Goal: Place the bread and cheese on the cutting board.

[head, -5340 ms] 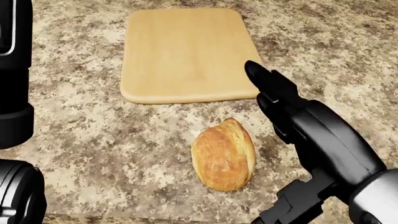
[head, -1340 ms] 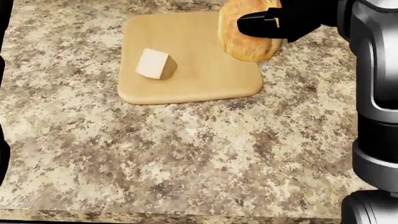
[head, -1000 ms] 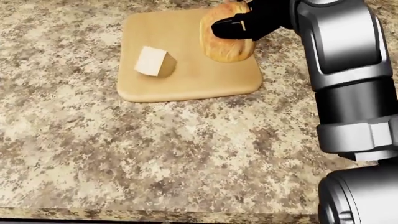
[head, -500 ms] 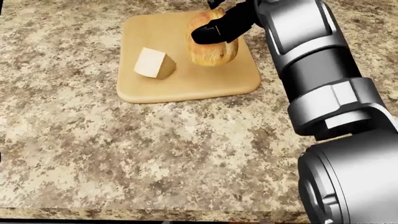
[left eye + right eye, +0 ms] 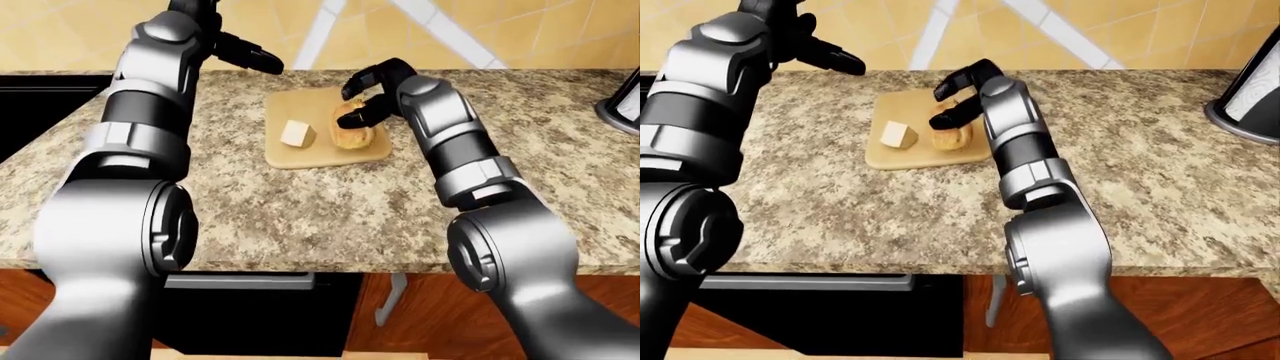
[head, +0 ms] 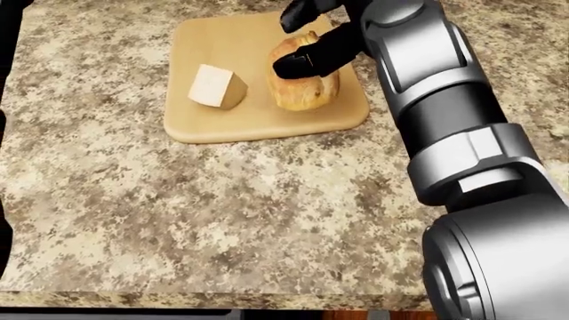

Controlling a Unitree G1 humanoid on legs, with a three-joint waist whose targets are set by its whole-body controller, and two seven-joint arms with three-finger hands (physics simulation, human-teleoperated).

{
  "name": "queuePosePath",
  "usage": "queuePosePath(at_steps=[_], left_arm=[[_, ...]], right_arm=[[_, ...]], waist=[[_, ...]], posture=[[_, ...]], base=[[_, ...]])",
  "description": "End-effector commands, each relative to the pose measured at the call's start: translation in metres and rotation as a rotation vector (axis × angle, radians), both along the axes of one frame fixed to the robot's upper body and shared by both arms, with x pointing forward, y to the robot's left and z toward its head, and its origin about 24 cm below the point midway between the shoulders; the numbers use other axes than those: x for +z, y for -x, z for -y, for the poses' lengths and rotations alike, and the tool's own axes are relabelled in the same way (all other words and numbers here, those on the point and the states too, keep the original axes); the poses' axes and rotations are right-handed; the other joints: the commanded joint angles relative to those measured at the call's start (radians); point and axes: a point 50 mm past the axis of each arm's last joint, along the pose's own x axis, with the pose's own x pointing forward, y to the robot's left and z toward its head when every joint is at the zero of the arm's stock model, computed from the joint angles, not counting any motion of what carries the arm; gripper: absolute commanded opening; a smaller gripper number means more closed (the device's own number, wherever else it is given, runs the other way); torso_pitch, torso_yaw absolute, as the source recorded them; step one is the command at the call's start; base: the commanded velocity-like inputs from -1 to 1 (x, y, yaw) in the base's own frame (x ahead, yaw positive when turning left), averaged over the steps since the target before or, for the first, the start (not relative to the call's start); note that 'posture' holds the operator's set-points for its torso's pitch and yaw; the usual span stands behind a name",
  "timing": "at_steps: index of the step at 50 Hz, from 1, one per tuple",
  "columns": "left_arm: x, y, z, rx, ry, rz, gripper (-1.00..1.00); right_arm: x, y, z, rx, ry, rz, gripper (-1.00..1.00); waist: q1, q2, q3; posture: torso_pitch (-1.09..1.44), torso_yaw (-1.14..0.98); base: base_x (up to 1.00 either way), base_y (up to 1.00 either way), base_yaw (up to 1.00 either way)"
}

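Note:
The wooden cutting board [image 6: 258, 123] lies on the speckled counter. A pale wedge of cheese [image 6: 216, 87] sits on its left half. The golden bread loaf [image 6: 305, 87] rests on its right half. My right hand [image 6: 293, 41] hovers over the loaf with its black fingers spread apart: one is lifted above the board's top edge, and another lies across the top of the loaf. My left hand [image 5: 262, 61] is raised above the counter, up and left of the board, fingers extended and holding nothing.
The granite counter [image 6: 222, 220] ends in an edge along the bottom of the head view. A black sunken surface [image 5: 40, 105] sits at the left of the left-eye view. A metal appliance [image 5: 622, 105] stands at the right edge. A tiled wall rises behind.
My right hand carried the loaf left and down until it rested on the board beside the cheese. Its fingers then spread off the loaf. The cheese has stayed put.

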Motion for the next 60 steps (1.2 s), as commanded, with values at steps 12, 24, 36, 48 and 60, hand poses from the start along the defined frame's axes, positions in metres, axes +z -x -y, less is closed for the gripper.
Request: queuePosePath(at_steps=[12,24,36,48,60], left_arm=[[0.037,0.01,-0.005,0.004,-0.002,0.134,1.0],[0.047,0.013,-0.005,0.004,0.009,0.167,1.0],[0.051,0.025,-0.024,-0.008,0.12,0.293,1.0],[0.064,0.066,-0.043,-0.025,0.177,0.402,1.0],[0.076,0.095,-0.065,-0.016,0.219,0.449,1.0]], right_arm=[[0.038,0.001,0.004,-0.013,-0.014,0.139,1.0],[0.095,0.012,0.026,-0.039,-0.063,0.256,1.0],[0.137,0.038,0.065,-0.033,-0.241,0.437,1.0],[0.157,0.08,0.088,-0.019,-0.334,0.592,1.0],[0.181,0.107,0.109,-0.018,-0.332,0.661,1.0]], waist=[[0.001,0.003,-0.037],[0.003,0.0,-0.034],[0.004,-0.009,-0.022],[0.004,-0.007,-0.013],[0.003,-0.006,-0.004]], posture=[[0.0,0.0],[0.0,0.0],[0.0,0.0],[0.0,0.0],[0.0,0.0]], base=[[0.0,0.0,0.0],[0.0,0.0,0.0],[0.0,0.0,0.0],[0.0,0.0,0.0],[0.0,0.0,0.0]])
